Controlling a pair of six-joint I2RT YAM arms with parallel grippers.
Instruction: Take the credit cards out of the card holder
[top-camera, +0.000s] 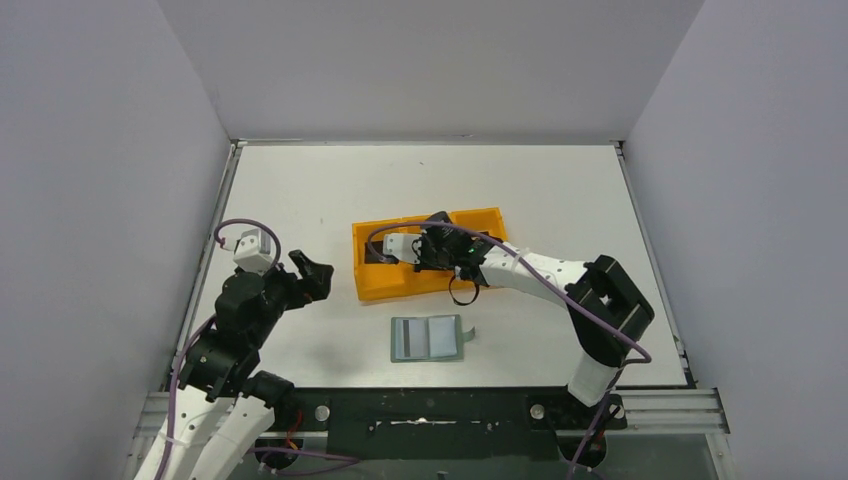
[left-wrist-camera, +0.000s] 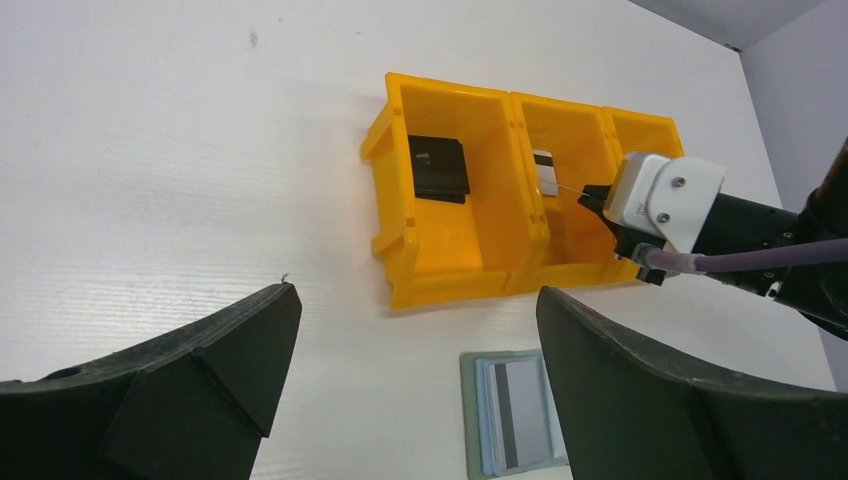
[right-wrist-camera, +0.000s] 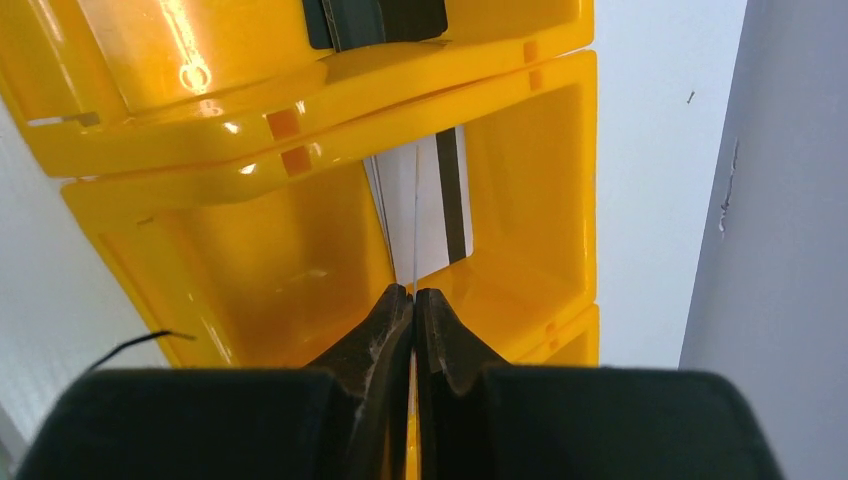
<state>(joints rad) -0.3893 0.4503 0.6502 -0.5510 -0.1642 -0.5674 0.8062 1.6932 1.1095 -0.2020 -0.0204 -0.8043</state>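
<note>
Right fingers closed, silvery card in tray's middle, black card left

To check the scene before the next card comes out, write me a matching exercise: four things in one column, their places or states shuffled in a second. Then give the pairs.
Things
1. black card
2. card holder
3. left tool
4. right tool

Places or states
a. shut on a thin card, over the middle compartment of the orange tray
b. lying open on the table, between the orange tray and the arm bases
c. flat in the end compartment nearest the left arm
d. open, hovering above the table

Pairs: 1-c, 2-b, 3-d, 4-a
</note>
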